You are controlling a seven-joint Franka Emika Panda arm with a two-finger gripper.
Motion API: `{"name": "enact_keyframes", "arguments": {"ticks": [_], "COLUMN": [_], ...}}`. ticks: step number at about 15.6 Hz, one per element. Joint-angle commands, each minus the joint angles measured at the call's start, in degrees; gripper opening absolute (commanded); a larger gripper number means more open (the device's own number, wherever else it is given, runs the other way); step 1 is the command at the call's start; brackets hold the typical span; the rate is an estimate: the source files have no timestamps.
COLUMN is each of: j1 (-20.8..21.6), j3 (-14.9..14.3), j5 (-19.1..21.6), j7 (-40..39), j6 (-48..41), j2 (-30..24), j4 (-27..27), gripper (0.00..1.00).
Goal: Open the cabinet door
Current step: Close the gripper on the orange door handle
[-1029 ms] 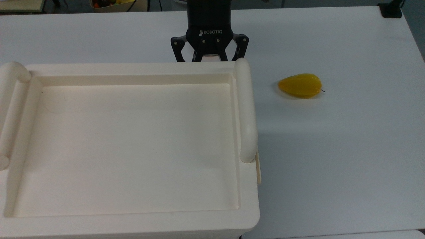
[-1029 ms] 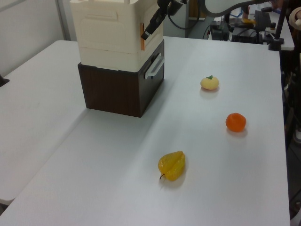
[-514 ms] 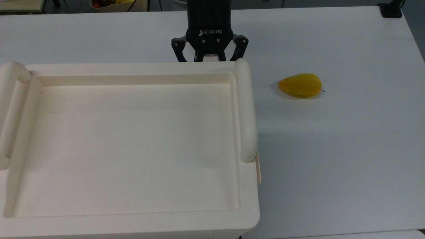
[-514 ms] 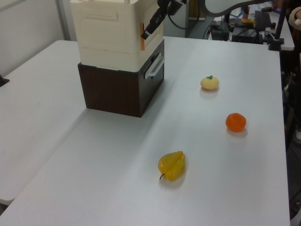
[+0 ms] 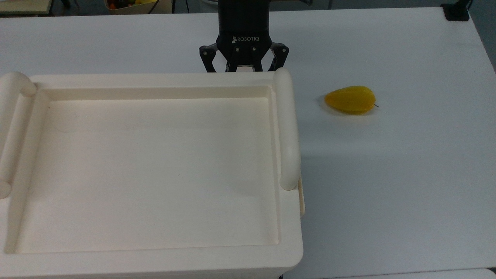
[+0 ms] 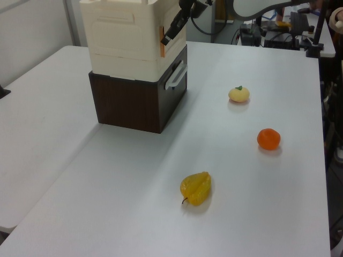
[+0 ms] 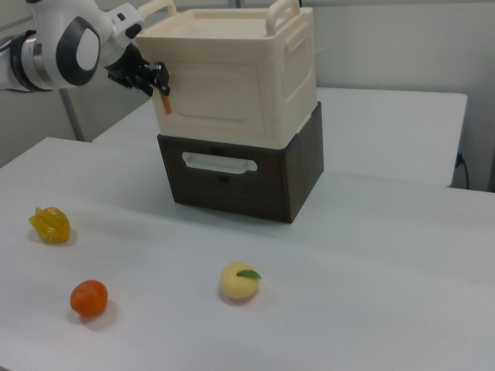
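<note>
A white worktop [image 6: 134,203] carries everything; grey walls and cluttered benches stand behind it. In the right view, going from its left, the pincer [image 7: 158,79] sits at the upper left corner of the cabinet [image 7: 232,73], against the front panel, the cabinet door [image 7: 209,97], which lies flush and closed just to the pincer's right. An orange tab [image 7: 165,103] shows right at its fingertips; whether it grips the tab I cannot tell. In the top view its black linkage arms are splayed wide, though the tips are hidden behind the cabinet rim.

The cabinet rests on a dark drawer unit [image 7: 240,174], below the pincer. Well below and in front of the pincer lie a yellow fruit [image 7: 49,224], an orange [image 7: 88,297] and a pale peach [image 7: 239,281].

Against a second ago, the pincer in the top view has barely shifted; the door and fruits lie as before.

The top view gives the cabinet's recessed top and bar handle [image 5: 287,128]; the side views give the door and drawer unit.
</note>
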Motion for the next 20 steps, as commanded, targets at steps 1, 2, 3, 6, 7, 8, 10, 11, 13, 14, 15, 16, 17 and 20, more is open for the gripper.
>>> {"name": "enact_keyframes", "arguments": {"ticks": [1, 2, 3, 6, 7, 8, 10, 11, 13, 14, 15, 16, 17, 20], "j1": [0.41, 0.41, 0.41, 0.41, 0.41, 0.50, 0.50, 0.50, 0.41, 0.41, 0.41, 0.41, 0.50, 0.41], "j3": [-0.21, -0.21, -0.21, -0.21, -0.29, -0.30, -0.21, -0.29, -0.30, -0.30, -0.30, -0.30, -0.30, -0.30], "j5": [-1.55, -1.55, -1.46, -1.55, -1.64, -1.73, -2.16, -2.17, -2.17, -2.25, -2.51, -2.78, -2.78, -2.78], "j7": [0.99, 1.08, 1.08, 3.79, 5.37, 5.74, 5.91, 6.00, 6.00, 6.00, 5.92, 6.00, 6.00, 6.00], "j6": [1.31, 1.31, 1.31, 1.04, 1.04, 1.04, 1.04, 1.04, 1.13, 1.31, 1.31, 1.39, 1.48, 3.68], "j2": [0.84, 0.84, 0.84, 0.84, 0.84, 0.84, 0.92, 1.01, 1.10, 1.19, 1.19, 1.19, 1.19, 1.28], "j4": [0.98, 1.06, 1.06, 1.06, 1.06, 1.06, 1.06, 1.06, 1.15, 1.15, 1.15, 1.15, 1.15, 1.15], "gripper": [0.46, 0.46, 0.46, 0.46, 0.47, 0.47, 0.47, 0.47, 0.47, 0.47, 0.47, 0.47, 0.47, 0.46]}}
